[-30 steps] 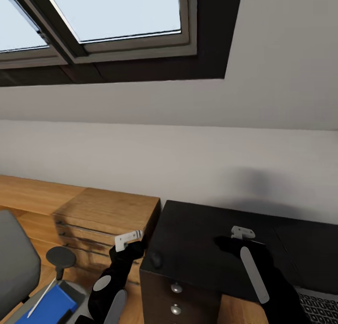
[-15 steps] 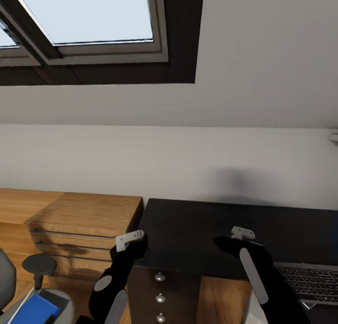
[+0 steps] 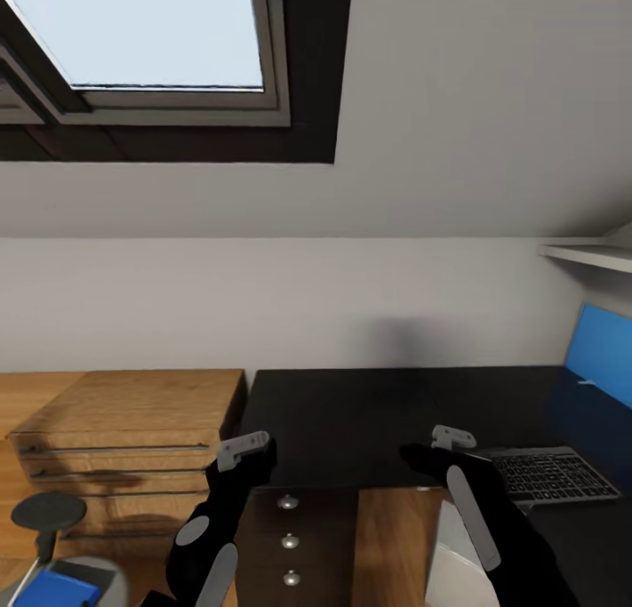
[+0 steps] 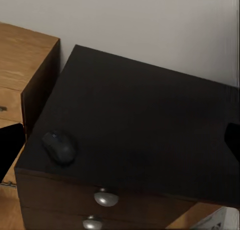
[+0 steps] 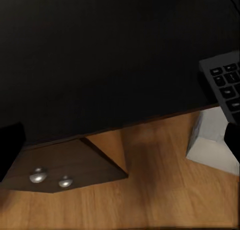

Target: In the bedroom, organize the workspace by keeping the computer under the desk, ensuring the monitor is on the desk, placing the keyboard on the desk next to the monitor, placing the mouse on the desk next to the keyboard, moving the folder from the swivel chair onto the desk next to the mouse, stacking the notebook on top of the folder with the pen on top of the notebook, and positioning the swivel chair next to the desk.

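Status from the head view: facing the desk (image 3: 369, 414) at its drawer-pedestal end, light wood cabinet (image 3: 132, 414) just beside it on the left, skylight window (image 3: 140, 36) above.

Looks done:
- keyboard (image 3: 549, 475) is on the desktop, toward the right, partly behind the right forearm.
- mouse (image 4: 59, 146) is on the desk too, near the front corner over the pedestal (left wrist view). It sits well apart from the keyboard, so I'd count "next to the keyboard" as not met.
- A pale grey box on the floor under the desk edge is probably the computer (image 5: 212, 142); only a corner shows, so not certain.

Looks left:
- folder (image 3: 53, 589) is off the desk, a bright blue corner low at the left by the chair armrest (image 3: 48, 510). Seat itself is mostly cut off.
- Notebook and pen can't be made out.
- Blue panel (image 3: 601, 352) at the far right on the desk could be the lit monitor; can't confirm.
- Chair placement not judged from here.

Grippers: left gripper (image 3: 243, 449) and right gripper (image 3: 454, 437) both hover over the front edge of the desk, carrying nothing. Fingertips are visible wide apart in the wrist views, so the jaws are spread.

Judgement: early-to-mid task, the folder/notebook/pen stack is the bulk of what remains.
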### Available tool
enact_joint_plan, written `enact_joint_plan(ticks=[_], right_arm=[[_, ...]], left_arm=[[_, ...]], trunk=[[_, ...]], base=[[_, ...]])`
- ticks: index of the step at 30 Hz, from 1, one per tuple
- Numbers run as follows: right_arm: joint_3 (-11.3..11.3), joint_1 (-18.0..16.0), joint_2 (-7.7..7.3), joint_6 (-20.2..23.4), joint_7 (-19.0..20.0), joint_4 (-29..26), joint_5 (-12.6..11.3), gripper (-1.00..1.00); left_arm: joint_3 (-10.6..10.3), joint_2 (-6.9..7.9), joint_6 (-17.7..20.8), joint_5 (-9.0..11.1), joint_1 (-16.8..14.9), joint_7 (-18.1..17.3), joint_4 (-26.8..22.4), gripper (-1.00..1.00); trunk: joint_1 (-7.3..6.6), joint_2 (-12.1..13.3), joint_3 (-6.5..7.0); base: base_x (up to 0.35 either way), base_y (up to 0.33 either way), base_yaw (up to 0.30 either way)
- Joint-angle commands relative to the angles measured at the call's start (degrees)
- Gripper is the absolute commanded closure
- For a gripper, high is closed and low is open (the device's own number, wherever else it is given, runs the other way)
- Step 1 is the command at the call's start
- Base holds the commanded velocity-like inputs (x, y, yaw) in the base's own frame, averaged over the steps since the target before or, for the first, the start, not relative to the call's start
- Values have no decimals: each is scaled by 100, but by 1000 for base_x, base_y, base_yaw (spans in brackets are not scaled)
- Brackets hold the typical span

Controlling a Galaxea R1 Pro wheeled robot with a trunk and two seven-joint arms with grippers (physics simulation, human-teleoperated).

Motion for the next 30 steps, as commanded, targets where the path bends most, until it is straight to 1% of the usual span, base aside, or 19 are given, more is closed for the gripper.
enact_joint_plan(ticks=[1,6,7,9,13,20,23,30], right_arm=[[5,-5,-2,17,-49,-5,-59,-100],[38,-1,0,17,-54,2,-58,-100],[113,2,-1,17,-54,8,-59,-100],[156,3,-2,12,-51,75,-55,-100],[181,3,-2,9,-49,185,-47,-100],[213,3,-2,10,-49,224,-49,-100],[252,3,5,23,-48,101,-69,-100],[256,3,1,34,-48,44,-84,-100]], left_arm=[[-7,1,15,55,-5,49,-9,-100],[-7,1,15,54,-5,49,-9,-100],[-7,1,17,56,-5,49,-9,-100],[-7,1,17,55,-5,49,-9,-100],[-7,1,16,55,-5,49,-9,-100],[-7,1,22,55,-5,49,-9,-100],[-7,1,24,55,-5,49,-9,-100],[-7,1,24,54,-5,49,-9,-100]], trunk=[[1,-7,-6],[1,-7,2],[1,-7,3],[1,-7,3],[1,-7,3],[1,-7,3],[1,-7,3],[1,-7,3]], base=[[-26,25,-264],[-5,4,-109],[-1,1,-22],[-1,1,-13],[0,0,-5],[0,0,-1],[0,0,0],[0,0,0]])
